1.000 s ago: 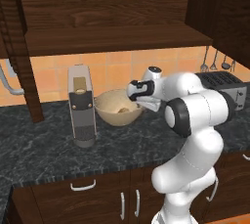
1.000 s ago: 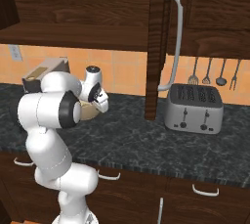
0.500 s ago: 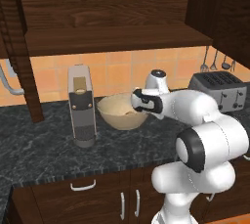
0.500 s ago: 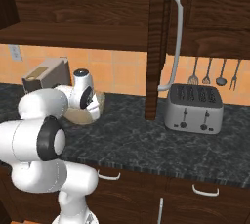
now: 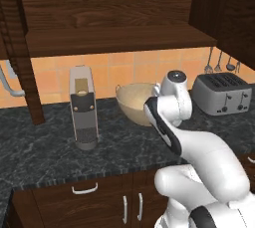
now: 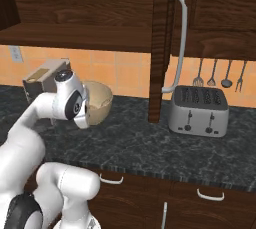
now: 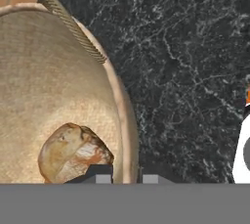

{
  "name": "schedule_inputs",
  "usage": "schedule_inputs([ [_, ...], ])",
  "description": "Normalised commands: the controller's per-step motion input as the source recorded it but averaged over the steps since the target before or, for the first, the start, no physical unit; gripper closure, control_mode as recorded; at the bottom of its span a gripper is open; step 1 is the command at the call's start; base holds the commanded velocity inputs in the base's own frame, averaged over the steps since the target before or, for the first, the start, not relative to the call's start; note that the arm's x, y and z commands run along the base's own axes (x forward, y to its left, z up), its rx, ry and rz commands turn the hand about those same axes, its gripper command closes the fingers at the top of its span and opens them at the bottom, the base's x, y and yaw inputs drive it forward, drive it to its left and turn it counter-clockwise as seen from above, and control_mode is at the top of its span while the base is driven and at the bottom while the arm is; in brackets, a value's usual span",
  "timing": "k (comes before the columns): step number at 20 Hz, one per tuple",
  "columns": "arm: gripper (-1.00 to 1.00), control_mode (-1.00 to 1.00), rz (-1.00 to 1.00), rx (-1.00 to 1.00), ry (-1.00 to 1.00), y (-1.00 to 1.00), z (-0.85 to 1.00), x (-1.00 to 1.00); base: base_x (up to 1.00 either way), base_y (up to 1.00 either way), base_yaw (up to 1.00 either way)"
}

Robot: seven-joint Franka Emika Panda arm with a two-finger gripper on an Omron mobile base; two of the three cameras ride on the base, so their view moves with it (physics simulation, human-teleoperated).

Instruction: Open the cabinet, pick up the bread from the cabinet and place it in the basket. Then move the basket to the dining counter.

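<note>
Your arm hides the gripper [image 7: 126, 178] from the left base view; its tips straddle the woven basket [image 7: 58, 86] rim, clamped; the crusty bread [image 7: 73, 152] lies inside, partly cut off.

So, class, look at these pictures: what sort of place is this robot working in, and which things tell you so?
Most likely a home kitchen: a toaster and coffee machine stand on a dark stone counter, with utensils hanging on the tiled wall.
</note>
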Motion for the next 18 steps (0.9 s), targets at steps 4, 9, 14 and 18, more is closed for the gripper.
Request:
schedule_inputs([
  [4,1.0,-1.0,-0.37,0.0,-0.01,-0.32,0.99,-0.83,0.0,0.0,0.0],
  [9,1.0,-1.0,-0.29,0.01,0.0,-0.16,0.9,-0.88,0.0,0.0,0.0],
  [14,1.0,-1.0,-0.01,0.02,-0.01,0.0,0.97,-0.9,0.0,0.0,0.0],
  [18,1.0,-1.0,0.0,0.03,-0.01,-0.01,0.93,-0.88,0.0,0.0,0.0],
])
